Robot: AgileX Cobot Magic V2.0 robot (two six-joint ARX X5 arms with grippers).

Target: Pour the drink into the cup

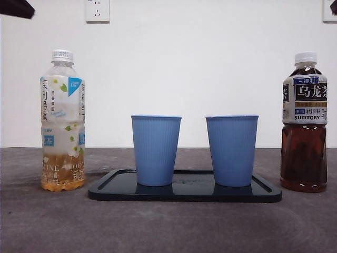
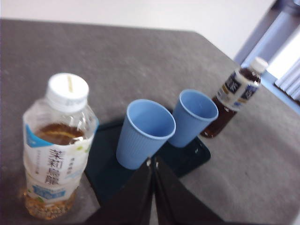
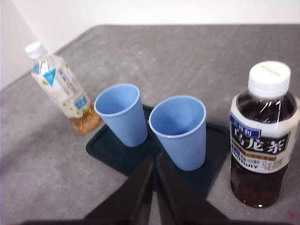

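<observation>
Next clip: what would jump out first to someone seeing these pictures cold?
Two matching blue cups, the left cup and the right cup, stand upright side by side on a dark tray at the table's centre, both empty. A capped bottle flanks each end of the tray: a pale jasmine tea bottle on the left and a dark oolong tea bottle on the right. The left gripper and right gripper hang above, jaws shut, holding nothing.
</observation>
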